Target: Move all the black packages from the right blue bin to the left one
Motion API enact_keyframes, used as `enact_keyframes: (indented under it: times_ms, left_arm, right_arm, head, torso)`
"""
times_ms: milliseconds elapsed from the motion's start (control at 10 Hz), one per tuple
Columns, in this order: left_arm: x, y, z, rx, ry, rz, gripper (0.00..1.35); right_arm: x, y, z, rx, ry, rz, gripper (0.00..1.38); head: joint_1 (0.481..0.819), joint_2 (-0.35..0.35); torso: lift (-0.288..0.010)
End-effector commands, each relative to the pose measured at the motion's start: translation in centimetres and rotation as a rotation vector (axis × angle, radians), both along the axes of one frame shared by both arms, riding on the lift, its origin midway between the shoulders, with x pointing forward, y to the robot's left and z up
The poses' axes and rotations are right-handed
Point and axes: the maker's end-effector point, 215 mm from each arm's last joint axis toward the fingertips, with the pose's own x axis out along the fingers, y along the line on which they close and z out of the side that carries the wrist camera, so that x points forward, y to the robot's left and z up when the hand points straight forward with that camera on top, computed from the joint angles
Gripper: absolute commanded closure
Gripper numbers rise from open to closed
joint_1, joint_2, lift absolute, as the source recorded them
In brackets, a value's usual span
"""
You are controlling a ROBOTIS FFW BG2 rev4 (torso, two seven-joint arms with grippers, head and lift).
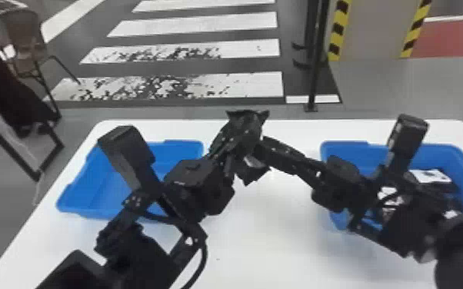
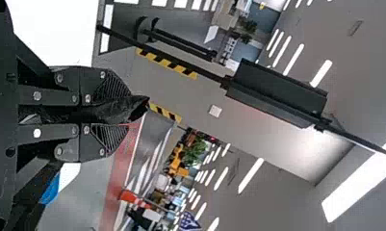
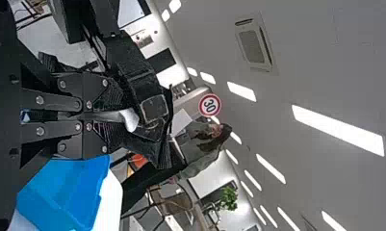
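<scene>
Above the middle of the table, my left gripper (image 1: 238,138) and right gripper (image 1: 267,148) meet at a black package (image 1: 252,175) with a whitish patch. In the left wrist view, the left gripper (image 2: 111,113) is shut on the dark package (image 2: 133,107). The right wrist view has the right gripper (image 3: 106,118) shut on part of it, where a pale piece of the package (image 3: 129,119) sticks out between the fingers. More black packages with white labels (image 1: 432,176) lie in the right blue bin (image 1: 450,153), partly behind the right arm. The left blue bin (image 1: 104,192) stands partly behind the left arm.
Both bins stand on a white table (image 1: 280,238), one near each side. A thin black post (image 1: 312,77) rises beyond the table's far edge, and a chair (image 1: 27,42) is on the floor at the far left.
</scene>
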Motion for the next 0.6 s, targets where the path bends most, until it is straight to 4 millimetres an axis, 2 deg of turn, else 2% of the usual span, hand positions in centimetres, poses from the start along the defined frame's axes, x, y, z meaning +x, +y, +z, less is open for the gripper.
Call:
enact_keyframes:
  times_ms: [0, 100, 200, 300, 400, 500]
  left_arm:
    - [0.0, -0.3, 0.2, 0.021, -0.005, -0.011, 1.21]
    - [0.7, 1.4, 0.8, 0.029, -0.032, 0.035, 1.21]
    - [2.0, 4.5, 1.6, 0.007, -0.099, 0.136, 1.21]
    - [3.4, 7.8, 1.3, 0.01, -0.137, 0.233, 1.21]
    - [5.0, 12.1, -0.2, 0.067, -0.156, 0.361, 1.21]
    - [6.9, 17.4, -2.1, 0.167, -0.19, 0.5, 1.21]
  right_arm:
    - [0.6, -0.3, -0.3, 0.019, 0.021, -0.006, 1.07]
    - [1.1, -0.8, -0.6, 0.05, 0.038, -0.023, 0.89]
    - [1.1, -1.0, -1.1, 0.065, 0.058, -0.029, 0.51]
    - [1.3, -1.4, -1.1, 0.088, 0.061, -0.04, 0.2]
    - [1.5, -1.7, -1.4, 0.09, 0.067, -0.048, 0.1]
    - [1.7, -2.0, -1.7, 0.089, 0.072, -0.055, 0.12]
  head:
    - [0.69, 0.125]
    - [0.69, 0.118]
    - [0.684, 0.117]
    - [0.671, 0.144]
    - [0.665, 0.161]
    - [0.657, 0.203]
  torso:
    - [-0.171]
    - [-0.171]
    - [-0.171]
    - [-0.171]
    - [-0.171]
    - [-0.171]
